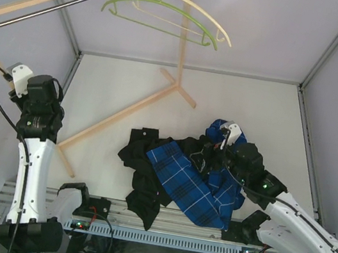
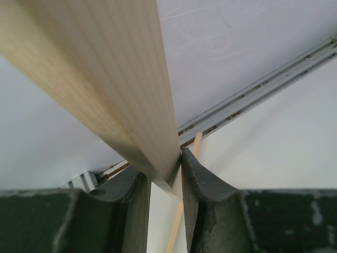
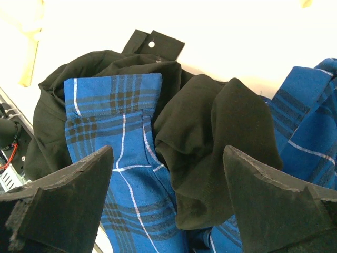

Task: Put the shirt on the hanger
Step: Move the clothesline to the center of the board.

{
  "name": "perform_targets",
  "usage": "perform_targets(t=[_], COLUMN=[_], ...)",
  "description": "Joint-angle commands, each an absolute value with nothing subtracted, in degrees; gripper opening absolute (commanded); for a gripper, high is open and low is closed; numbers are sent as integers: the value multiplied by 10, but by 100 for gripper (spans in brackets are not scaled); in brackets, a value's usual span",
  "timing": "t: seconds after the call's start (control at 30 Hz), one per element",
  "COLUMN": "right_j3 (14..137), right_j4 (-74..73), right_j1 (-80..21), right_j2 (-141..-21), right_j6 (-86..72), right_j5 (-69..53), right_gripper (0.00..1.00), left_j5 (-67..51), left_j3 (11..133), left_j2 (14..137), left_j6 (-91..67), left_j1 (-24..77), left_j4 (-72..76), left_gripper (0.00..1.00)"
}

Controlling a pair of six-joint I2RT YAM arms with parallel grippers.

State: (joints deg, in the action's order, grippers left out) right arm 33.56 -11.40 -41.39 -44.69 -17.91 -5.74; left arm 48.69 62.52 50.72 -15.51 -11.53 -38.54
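**Left tool** (image 2: 166,176): in the left wrist view its fingers (image 2: 202,211) stand close on either side of a pale wooden bar (image 2: 105,79), and one finger touches the bar's edge. Whether the bar is firmly pinched cannot be told. In the overhead view the tool sits at the far left of the frame, beside the rack. Judged purpose: to steady the rack.

**Right tool** (image 3: 168,158): spread wide and holding nothing. It is poised over the heap of cloth at lower centre-right of the overhead frame, probably to pick a fold.

**Shirt** (image 1: 188,185): blue plaid, lying crumpled on the worktop (image 1: 245,100) near its front edge. It is tangled with the black garment, which lies over part of it in the right wrist view. It is not on any hanger.

**Black garment** (image 3: 221,121): a plain item, not part of the task. It lies directly between the spread fingers, so a careless pinch could take it along.

**Hanger** (image 1: 155,17): lime green, hung by its hook from the metal rail (image 1: 59,7) at the top of the frame, well apart from the shirt.

**Cream hanger** (image 1: 195,7): hangs just beside the green one and overlaps it.

**Status**: the task is judged to be at an early stage, and the shirt still needs separating.
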Motion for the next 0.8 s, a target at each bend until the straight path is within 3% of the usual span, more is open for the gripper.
perform_targets(t=[0.0,0.6,0.77], right_j3=[325,301,300], right_j4=[-107,-123,-67], right_j1=[-418,-418,-402], right_j2=[-423,-377,-383], right_j6=[-172,-169,-184], right_j5=[-42,-18,22], right_gripper=[84,85,87], left_j5=[410,222,186], left_j3=[673,745,760], left_j2=[520,623,641], left_j6=[-128,-1,-17], left_j1=[-116,-116,-117], left_j4=[-321,-223,-237], left_gripper=[1,0,0])
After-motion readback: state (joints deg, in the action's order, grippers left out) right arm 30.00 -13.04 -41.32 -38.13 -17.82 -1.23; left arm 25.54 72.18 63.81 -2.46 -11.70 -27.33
